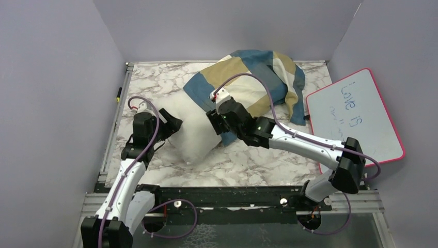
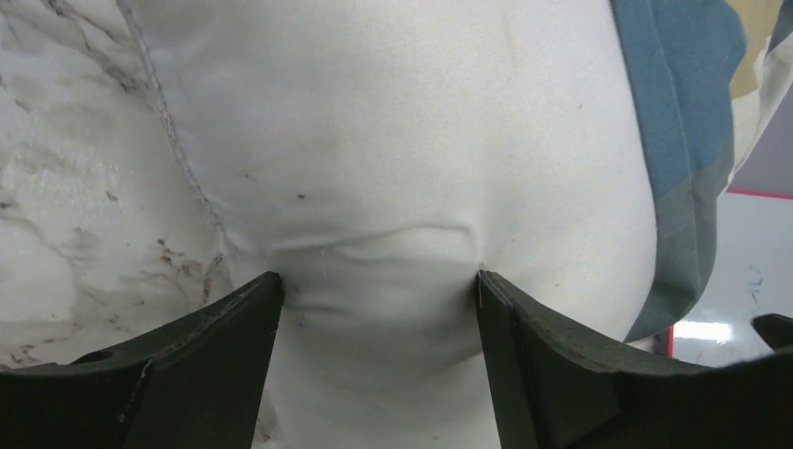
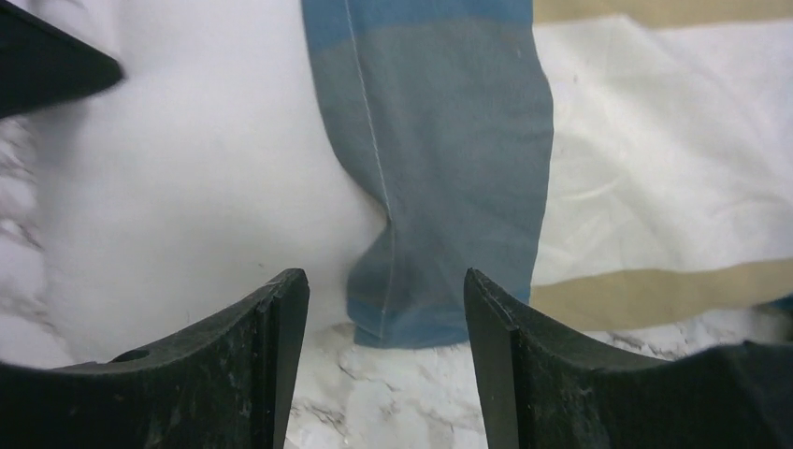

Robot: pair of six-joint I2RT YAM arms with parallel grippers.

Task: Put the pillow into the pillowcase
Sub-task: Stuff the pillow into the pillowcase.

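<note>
Now, jaws spread and empty on both arms: left gripper [image 2: 379, 281] noses the bare end of the plump off-white fabric pillow [image 2: 393, 140], right gripper [image 3: 385, 281] faces the hem of the thin blue-tan-cream pillowcase [image 3: 449, 140], dead ahead between its fingertips.

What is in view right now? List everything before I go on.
pillow: one, off-white, near left of the table, far end under the pillowcase
pillowcase: one, blue, tan and cream blocks, centre rear, draped over the pillow's far end
whiteboard: one, white with pink rim, right side, handwriting on it
table: one, white-grey marble pattern, under everything
left gripper: one, black, jaws apart against the pillow's near end
right gripper: one, black, jaws apart at the pillowcase's blue edge
</note>
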